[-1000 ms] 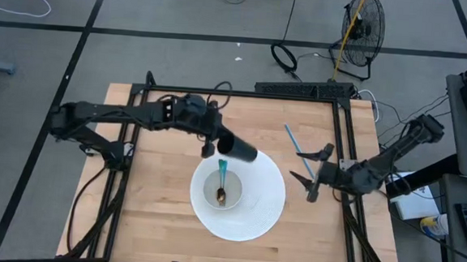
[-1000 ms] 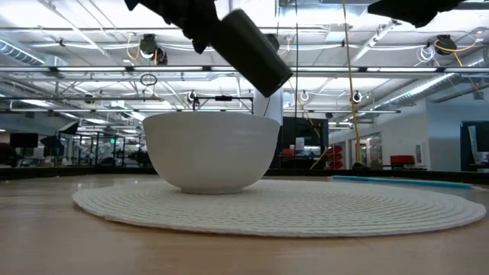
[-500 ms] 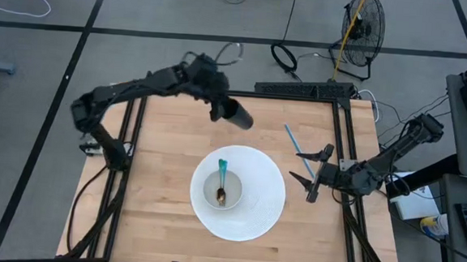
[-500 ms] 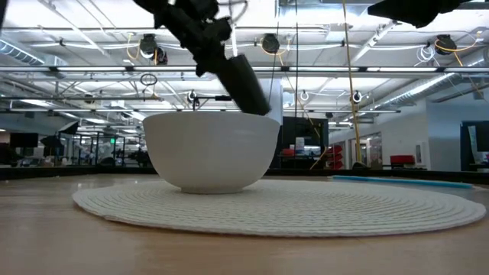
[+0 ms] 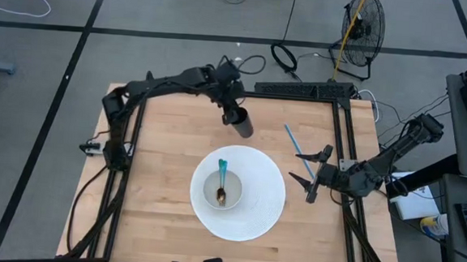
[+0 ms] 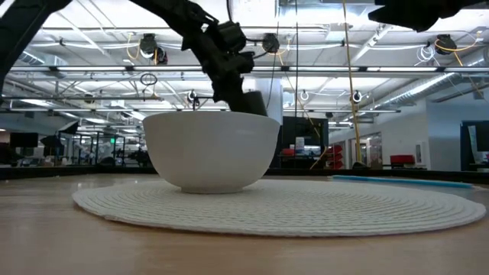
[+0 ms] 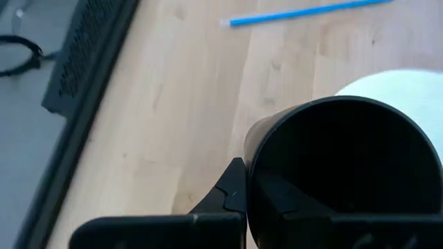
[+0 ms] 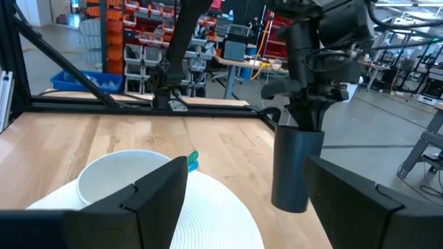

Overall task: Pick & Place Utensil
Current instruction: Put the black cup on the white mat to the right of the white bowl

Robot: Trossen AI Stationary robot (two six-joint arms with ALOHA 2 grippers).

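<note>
My left gripper (image 5: 233,108) is shut on a black cup (image 5: 241,125), which hangs over the bare wood just beyond the far edge of the round white mat (image 5: 265,210). In the right wrist view the cup (image 8: 296,166) stands nearly upright. A white bowl (image 5: 207,196) sits on the mat with a teal-handled utensil (image 5: 222,175) lying inside it. A thin blue stick (image 5: 292,139) lies on the wood right of the cup. My right gripper (image 5: 305,178) stays open at the table's right side, holding nothing. My left gripper holds the black cup at its rim (image 7: 250,162), coming from above and slanting down. One finger (image 7: 228,197) lies on the outside of the wall; the other looks to be inside the cup, but the dark interior hides it. Whether the cup's bottom (image 8: 289,206) touches the table, I cannot tell.
A black frame rail (image 5: 244,97) runs along the table's far edge close behind the cup. A black grille-like box (image 5: 305,90) lies beyond it. Bare wood shows on the near left of the mat.
My left gripper has carried the black cup from above the bowl's far rim toward the table's far edge and somewhat down. The cup has turned from slanting to nearly upright. The bowl and the teal utensil have stayed put.
</note>
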